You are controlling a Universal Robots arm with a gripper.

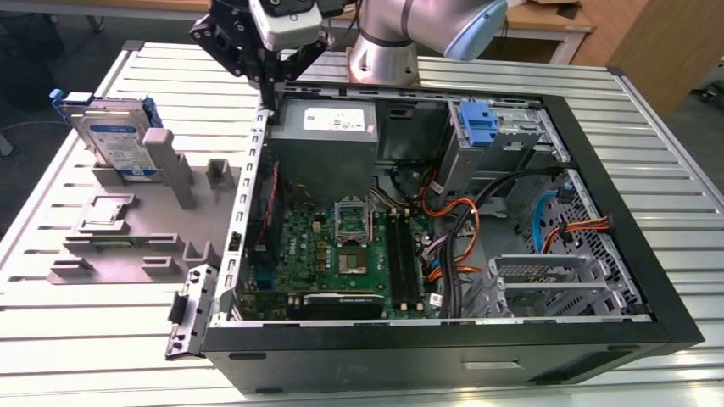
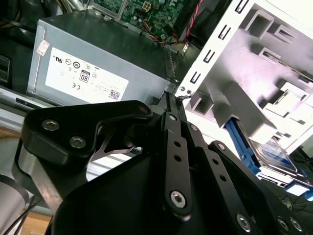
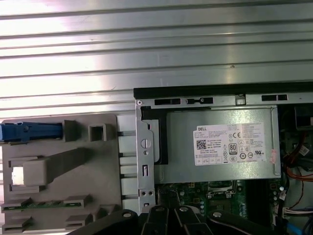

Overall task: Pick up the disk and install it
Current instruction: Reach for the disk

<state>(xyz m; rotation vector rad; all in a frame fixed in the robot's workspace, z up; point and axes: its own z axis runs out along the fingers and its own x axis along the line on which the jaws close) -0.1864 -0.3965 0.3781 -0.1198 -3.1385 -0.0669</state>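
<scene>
Gripper was pressed together with nothing pinched. The second wrist view had both fingers running side by side and meeting at the tips. It hung tip-down over the far corner of the open computer case, right at the top edge of the side wall. Couldn't tell if it touched the metal.

Just beside the tips, inside the case, sat the grey power supply with its white sticker. The motherboard was further in, below it in the exterior view.

The disk was outside the case, well apart from the gripper on the exterior view's left. It stood on edge with a slight lean in a slot of the grey fixture on the ribbed metal worktop. Its label faced out and the blue carrier framed it. In the second wrist view the disk sat past the fixture's posts, clear of the fingers. Not picked up, not installed.

A bare blue bracket sat in the drive bay, on the exterior view's right of the power supply.
</scene>
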